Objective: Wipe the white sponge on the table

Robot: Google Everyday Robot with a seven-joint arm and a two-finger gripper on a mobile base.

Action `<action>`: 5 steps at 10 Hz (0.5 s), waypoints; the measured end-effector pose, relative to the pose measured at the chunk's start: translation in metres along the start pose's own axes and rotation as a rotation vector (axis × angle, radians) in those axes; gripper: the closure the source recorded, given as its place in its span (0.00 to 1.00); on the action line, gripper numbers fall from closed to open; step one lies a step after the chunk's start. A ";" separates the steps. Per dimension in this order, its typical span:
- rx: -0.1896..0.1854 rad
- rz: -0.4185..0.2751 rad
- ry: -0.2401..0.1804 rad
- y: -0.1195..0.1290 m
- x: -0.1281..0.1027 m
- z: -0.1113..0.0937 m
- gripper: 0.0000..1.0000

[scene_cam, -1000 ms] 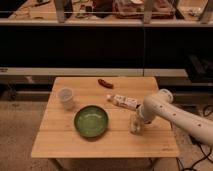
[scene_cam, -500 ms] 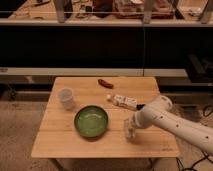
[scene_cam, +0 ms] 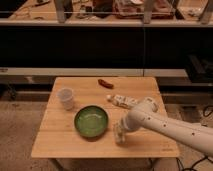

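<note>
The light-wood table point(scene_cam: 55, 136) stands in the middle of the camera view. My gripper point(scene_cam: 119, 135) points down at the table top near the front edge, just right of the green bowl point(scene_cam: 91, 121). The white arm point(scene_cam: 165, 126) reaches in from the right. The white sponge does not show anywhere on the open table top. At the gripper's tip I cannot tell it apart from the gripper.
A translucent white cup point(scene_cam: 66, 98) stands at the left. A white bottle with coloured print point(scene_cam: 121, 101) lies just behind the arm. A small red-brown item point(scene_cam: 105, 83) lies near the far edge. Dark shelving stands behind the table.
The gripper has slid left and toward the table's front edge, close to the surface, ending nearer the green bowl. The other things have not moved.
</note>
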State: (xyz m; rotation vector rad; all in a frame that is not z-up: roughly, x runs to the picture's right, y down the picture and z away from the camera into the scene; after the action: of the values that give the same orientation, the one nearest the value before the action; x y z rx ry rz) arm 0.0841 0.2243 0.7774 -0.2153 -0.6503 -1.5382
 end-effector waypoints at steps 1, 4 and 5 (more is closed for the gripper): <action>0.007 0.003 -0.018 -0.005 -0.003 0.007 0.88; 0.054 0.038 -0.045 -0.023 0.001 0.018 0.88; 0.079 0.058 -0.044 -0.031 0.009 0.019 0.88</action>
State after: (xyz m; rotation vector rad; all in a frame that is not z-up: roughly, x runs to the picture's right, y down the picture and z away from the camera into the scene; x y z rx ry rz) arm 0.0490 0.2245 0.7892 -0.2072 -0.7324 -1.4527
